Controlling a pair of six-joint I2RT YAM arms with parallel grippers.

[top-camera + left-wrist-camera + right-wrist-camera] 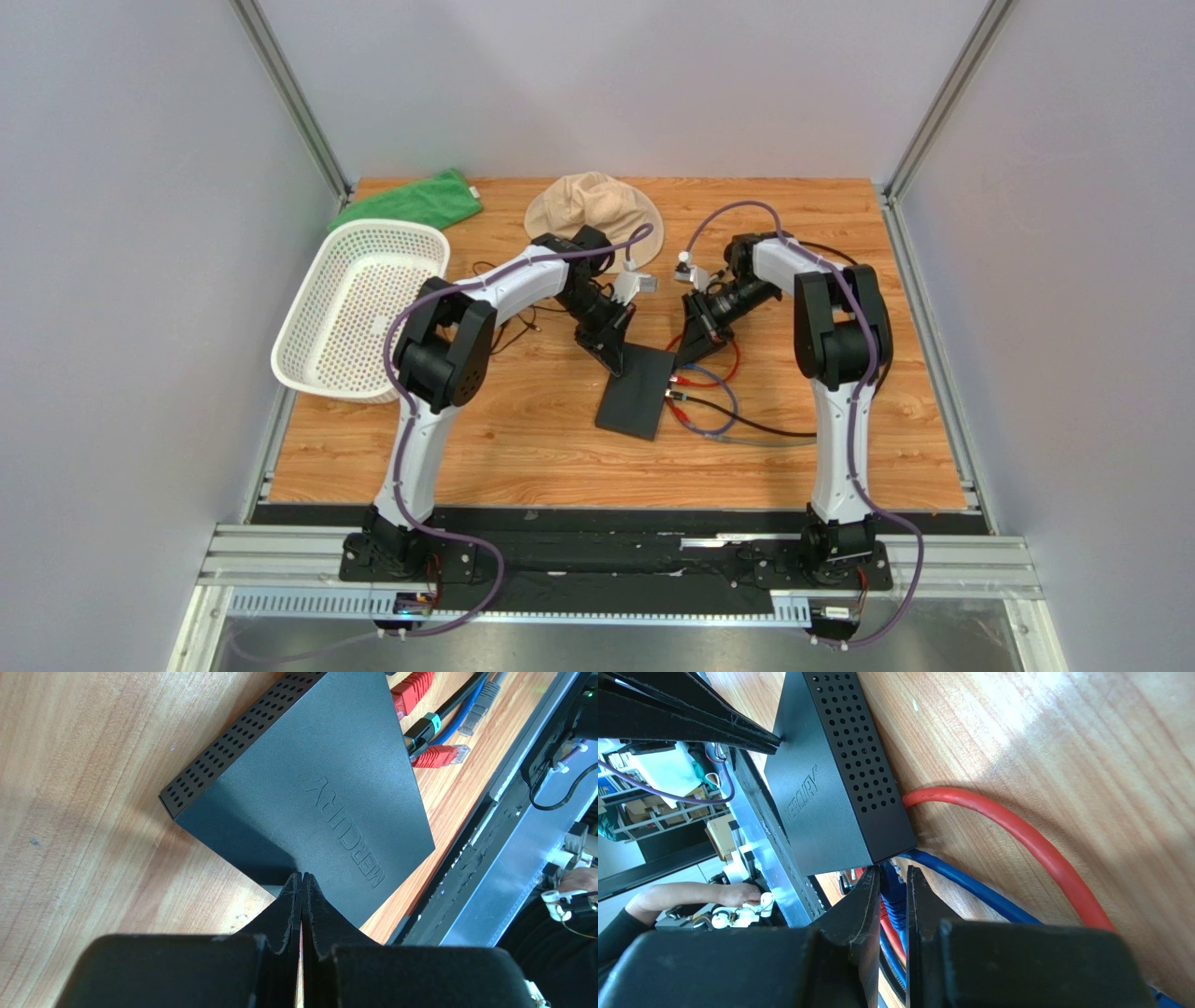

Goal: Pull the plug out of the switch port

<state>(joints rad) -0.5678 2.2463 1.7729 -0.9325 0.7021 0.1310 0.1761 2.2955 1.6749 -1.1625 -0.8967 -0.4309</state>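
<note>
the switch (pixel 637 392) lies on the counter (pixel 351 462), long axis roughly near-to-far, its cabled side facing the right arm. the right pincer (pixel 894 876) is the nearer one, pinching the blue plug (pixel 893 906) at the switch's corner; the pull should run straight out, away from the box. the left pincer (pixel 302 878), pressed together, bears on the switch's far end. a red cable (pixel 1018 836) lies close alongside.

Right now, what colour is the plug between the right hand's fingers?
Blue plug, clearest in right wrist view.
</note>
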